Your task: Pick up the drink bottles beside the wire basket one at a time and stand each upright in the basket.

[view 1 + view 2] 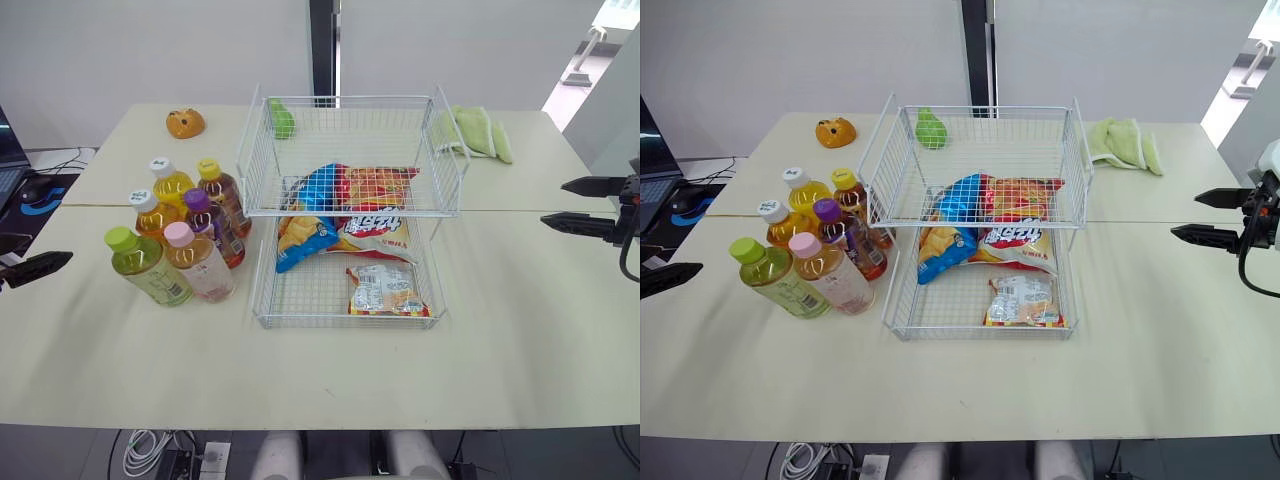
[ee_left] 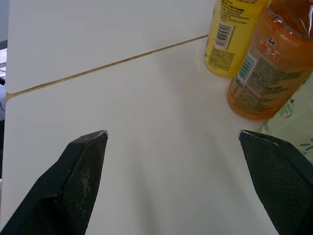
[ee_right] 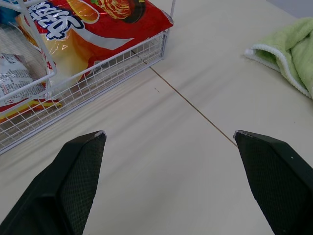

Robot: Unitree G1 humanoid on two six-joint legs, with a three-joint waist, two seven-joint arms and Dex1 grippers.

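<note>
Drink bottles [image 1: 185,235], six of them, stand upright in a tight group on the table [image 1: 500,340], just beside the left wall of the wire basket [image 1: 345,322]. None of them is in the basket yet. At the front of the group are the green-capped bottle [image 1: 150,270] with pale green liquid and the pink-capped bottle [image 1: 203,265], and they touch each other. Behind them stand the purple-capped bottle [image 1: 212,222] and a white-capped bottle [image 1: 150,212] with orange liquid. At the back are the yellow-capped bottle [image 1: 222,190] and a second white-capped bottle [image 1: 170,182] with yellow liquid.

The basket already holds snack bags: a blue bag [image 1: 305,235] and a red and white bag [image 1: 378,238] toward the rear, and a small bag [image 1: 385,290] lying flat at the front right corner.

The left gripper [image 2: 172,134] hovers over bare table to the left of the bottles, its two fingers spread wide with nothing between them. The right gripper [image 1: 582,204] hangs over the table well to the right of the basket, also spread wide and with nothing in it.

Farther out, a green toy [image 1: 281,120] sits behind the basket, an orange toy [image 1: 185,123] lies at the far left of the table, and a green cloth [image 1: 478,130] lies at the far right.
</note>
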